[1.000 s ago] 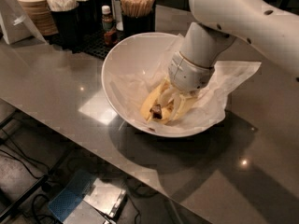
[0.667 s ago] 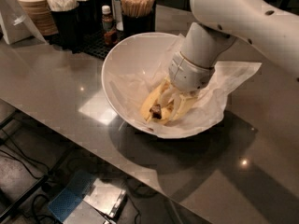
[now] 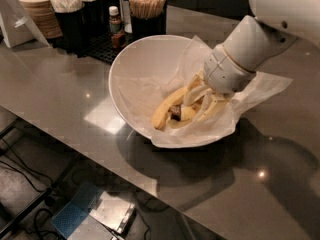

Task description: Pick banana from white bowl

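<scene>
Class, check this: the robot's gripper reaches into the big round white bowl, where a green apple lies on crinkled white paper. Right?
No: the camera view shows a dull yellow, dark-ended banana, not a green apple, on the crinkled white paper in the big round white bowl. The gripper does reach in.

Your gripper (image 3: 200,103), down inside the white bowl (image 3: 134,66), hides much of the banana (image 3: 161,115) from you, and the arm (image 3: 260,39) is cut off at the top-right edge.
</scene>
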`<state>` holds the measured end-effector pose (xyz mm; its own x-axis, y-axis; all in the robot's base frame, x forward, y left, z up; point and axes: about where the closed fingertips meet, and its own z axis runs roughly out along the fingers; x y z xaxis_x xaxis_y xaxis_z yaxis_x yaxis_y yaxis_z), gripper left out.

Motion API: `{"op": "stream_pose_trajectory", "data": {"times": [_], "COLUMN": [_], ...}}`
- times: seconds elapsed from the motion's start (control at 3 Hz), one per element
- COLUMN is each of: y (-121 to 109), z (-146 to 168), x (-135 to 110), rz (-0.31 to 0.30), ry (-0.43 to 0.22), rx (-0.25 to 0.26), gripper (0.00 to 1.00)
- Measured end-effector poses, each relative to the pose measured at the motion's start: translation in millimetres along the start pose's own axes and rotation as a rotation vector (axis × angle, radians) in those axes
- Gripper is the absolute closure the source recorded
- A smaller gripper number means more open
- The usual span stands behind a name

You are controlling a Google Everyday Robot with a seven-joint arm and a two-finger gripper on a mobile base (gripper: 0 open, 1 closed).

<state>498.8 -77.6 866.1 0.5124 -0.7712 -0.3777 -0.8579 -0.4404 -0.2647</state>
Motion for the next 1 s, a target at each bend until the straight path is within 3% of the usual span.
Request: {"op": "stream_pose_trajectory", "data": {"times": [0.33, 0.67, 1.0], "y": [-7, -9, -1], "z": [-38, -74, -105], "x": [-13, -38, -71], "rz": [-0.053, -0.158, -0.29], "ry": [-0.026, -0.084, -0.122], "rx": [0.129, 0.225, 0.289], "gripper": [1.0, 1.0, 1.0]}}
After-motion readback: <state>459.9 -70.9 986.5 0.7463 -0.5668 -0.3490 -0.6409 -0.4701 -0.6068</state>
